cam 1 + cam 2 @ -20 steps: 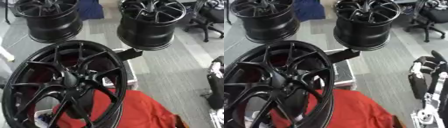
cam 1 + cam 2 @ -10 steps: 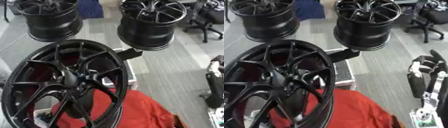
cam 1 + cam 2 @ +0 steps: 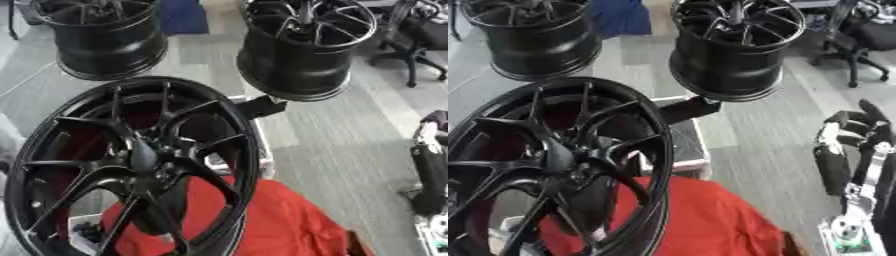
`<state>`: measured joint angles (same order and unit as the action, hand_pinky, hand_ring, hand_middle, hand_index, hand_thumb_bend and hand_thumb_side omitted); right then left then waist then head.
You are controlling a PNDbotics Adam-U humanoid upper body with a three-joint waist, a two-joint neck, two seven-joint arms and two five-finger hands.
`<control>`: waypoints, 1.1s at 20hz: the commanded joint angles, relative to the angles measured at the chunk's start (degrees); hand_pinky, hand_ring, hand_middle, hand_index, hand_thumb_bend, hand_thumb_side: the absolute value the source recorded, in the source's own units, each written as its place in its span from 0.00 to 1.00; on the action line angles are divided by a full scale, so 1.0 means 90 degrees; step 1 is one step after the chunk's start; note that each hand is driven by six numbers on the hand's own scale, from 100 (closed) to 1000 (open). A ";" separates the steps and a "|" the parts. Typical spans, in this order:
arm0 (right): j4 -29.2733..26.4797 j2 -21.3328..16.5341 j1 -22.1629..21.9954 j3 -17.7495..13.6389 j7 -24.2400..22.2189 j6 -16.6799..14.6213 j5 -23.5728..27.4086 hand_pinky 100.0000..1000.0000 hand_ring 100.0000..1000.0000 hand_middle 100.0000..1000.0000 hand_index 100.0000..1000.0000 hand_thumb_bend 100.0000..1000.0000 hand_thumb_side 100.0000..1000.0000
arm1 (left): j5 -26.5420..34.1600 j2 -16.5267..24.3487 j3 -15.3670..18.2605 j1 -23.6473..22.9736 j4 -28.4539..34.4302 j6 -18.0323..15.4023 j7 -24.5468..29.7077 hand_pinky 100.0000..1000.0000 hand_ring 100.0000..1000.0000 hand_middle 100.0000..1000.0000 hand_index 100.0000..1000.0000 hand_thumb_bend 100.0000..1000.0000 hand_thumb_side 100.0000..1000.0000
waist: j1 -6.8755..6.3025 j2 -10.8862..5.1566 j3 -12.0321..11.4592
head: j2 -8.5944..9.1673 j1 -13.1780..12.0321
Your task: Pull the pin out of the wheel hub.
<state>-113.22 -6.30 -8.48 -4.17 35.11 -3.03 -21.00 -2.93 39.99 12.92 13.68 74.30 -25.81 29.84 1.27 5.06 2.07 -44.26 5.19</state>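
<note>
A large black spoked wheel stands tilted in the foreground, leaning over a red cloth. Its hub is a dark cone where the spokes meet. I cannot make out a pin on it. My right hand shows at the right edge, well apart from the wheel. Its fingers point up, relaxed and holding nothing. My left hand shows in neither view.
Two more black wheels are raised above the grey floor behind, one at the back left and one at the back right. A black bracket juts out behind the big wheel's rim. An office chair stands far right. A small white box lies at lower left.
My right hand has drifted slightly at the right edge. The wheel and the things behind it stand as before.
</note>
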 commanded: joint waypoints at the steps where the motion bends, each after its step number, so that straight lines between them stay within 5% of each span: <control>1: -0.0153 -0.0017 0.0090 0.0032 -0.0010 -0.0028 0.0078 0.51 0.61 0.61 0.82 0.00 0.47 | 0.0986 -0.0554 0.0188 -0.0142 0.1127 0.0493 -0.0474 0.41 0.43 0.64 0.79 0.00 0.54 | 0.0013 -0.0007 0.0008 | 0.0016 -0.0037; 7: -0.0153 0.0044 0.0161 0.0080 -0.0045 -0.0071 0.0159 0.51 0.61 0.61 0.82 0.00 0.46 | 0.1425 -0.1868 0.0170 -0.0505 0.2803 0.1600 -0.1446 0.42 0.44 0.60 0.76 0.00 0.63 | 0.0056 0.0064 0.0066 | 0.0016 -0.0106; 13: -0.0153 0.0075 0.0170 0.0117 -0.0071 -0.0083 0.0210 0.51 0.61 0.60 0.82 0.00 0.46 | 0.1088 -0.2841 0.0154 -0.0670 0.3214 0.2498 -0.1783 0.42 0.44 0.58 0.76 0.00 0.74 | 0.0071 0.0046 0.0027 | 0.0016 -0.0083; 22: -0.0153 0.0104 0.0162 0.0123 -0.0061 -0.0063 0.0230 0.51 0.61 0.60 0.82 0.00 0.46 | 0.0918 -0.3199 0.0183 -0.0679 0.3293 0.2944 -0.2399 0.41 0.42 0.57 0.75 0.00 0.76 | 0.0063 0.0033 -0.0025 | 0.0016 -0.0066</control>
<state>-113.22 -5.21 -7.38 -3.14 34.57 -3.58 -19.02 5.50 10.90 14.05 7.08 102.58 0.51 8.78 1.98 5.87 1.90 -44.27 4.50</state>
